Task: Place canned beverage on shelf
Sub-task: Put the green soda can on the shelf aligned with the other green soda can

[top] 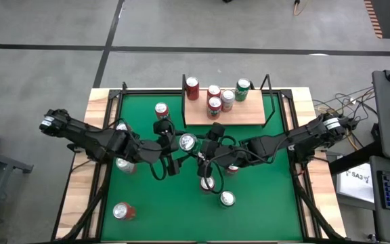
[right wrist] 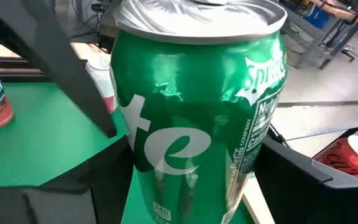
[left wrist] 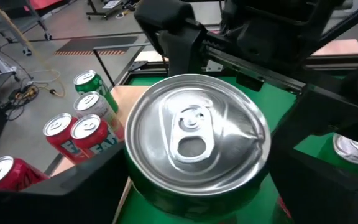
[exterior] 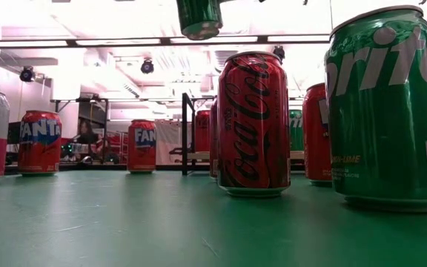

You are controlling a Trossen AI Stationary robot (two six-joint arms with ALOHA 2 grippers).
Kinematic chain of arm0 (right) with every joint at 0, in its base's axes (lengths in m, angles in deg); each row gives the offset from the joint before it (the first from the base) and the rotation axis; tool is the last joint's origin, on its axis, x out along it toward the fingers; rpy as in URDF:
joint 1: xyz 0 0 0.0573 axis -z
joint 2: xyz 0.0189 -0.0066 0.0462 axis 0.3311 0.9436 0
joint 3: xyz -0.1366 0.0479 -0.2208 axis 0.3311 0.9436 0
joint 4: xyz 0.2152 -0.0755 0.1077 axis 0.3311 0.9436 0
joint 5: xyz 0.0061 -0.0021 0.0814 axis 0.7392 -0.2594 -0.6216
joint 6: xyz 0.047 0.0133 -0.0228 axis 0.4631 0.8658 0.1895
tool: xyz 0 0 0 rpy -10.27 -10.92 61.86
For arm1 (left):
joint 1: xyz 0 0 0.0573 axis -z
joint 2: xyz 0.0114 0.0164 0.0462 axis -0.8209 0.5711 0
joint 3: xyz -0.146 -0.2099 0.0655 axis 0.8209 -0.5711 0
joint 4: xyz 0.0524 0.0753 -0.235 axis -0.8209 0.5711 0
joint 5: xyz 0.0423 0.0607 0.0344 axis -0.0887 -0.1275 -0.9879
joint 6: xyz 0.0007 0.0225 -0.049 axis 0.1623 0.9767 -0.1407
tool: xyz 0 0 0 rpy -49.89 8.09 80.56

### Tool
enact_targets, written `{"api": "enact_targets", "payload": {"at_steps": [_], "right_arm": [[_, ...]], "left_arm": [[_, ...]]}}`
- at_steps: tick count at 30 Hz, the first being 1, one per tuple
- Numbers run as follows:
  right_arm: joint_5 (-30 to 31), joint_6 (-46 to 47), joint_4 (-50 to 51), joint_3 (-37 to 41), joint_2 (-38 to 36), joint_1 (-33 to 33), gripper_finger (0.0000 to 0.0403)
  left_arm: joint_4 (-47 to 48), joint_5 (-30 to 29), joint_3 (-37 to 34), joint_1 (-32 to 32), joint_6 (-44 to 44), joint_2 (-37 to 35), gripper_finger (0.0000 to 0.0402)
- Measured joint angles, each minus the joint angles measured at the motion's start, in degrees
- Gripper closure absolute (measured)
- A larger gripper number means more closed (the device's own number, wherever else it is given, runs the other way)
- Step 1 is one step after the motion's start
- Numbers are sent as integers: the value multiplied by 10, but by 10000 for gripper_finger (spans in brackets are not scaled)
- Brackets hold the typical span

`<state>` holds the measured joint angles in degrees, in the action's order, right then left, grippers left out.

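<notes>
The Sprite can fills my right wrist view, pinched between both grippers mid-frame in the high view (a handover, I judge). My left gripper should spread fully before my right gripper carries it to the shelf.

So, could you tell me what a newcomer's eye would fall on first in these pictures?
A green Sprite can is lifted off the table's middle, hanging between the left gripper and the right gripper, both arms meeting around it. Behind them, five cans already crowd the shelf at the table's far edge, and other cans stand scattered on the green felt.
</notes>
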<state>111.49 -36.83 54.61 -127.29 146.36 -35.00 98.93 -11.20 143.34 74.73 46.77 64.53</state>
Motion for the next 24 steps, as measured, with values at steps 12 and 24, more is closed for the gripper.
{"api": "enact_targets", "payload": {"at_steps": [12, 24], "right_arm": [[9, 21, 91, 0, -37, 17, 127], [66, 127, 116, 173, -203, 50, 127]], "left_arm": [[25, 12, 11, -1, 47, -47, 27], [21, 14, -15, -1, 67, -118, 27]]}}
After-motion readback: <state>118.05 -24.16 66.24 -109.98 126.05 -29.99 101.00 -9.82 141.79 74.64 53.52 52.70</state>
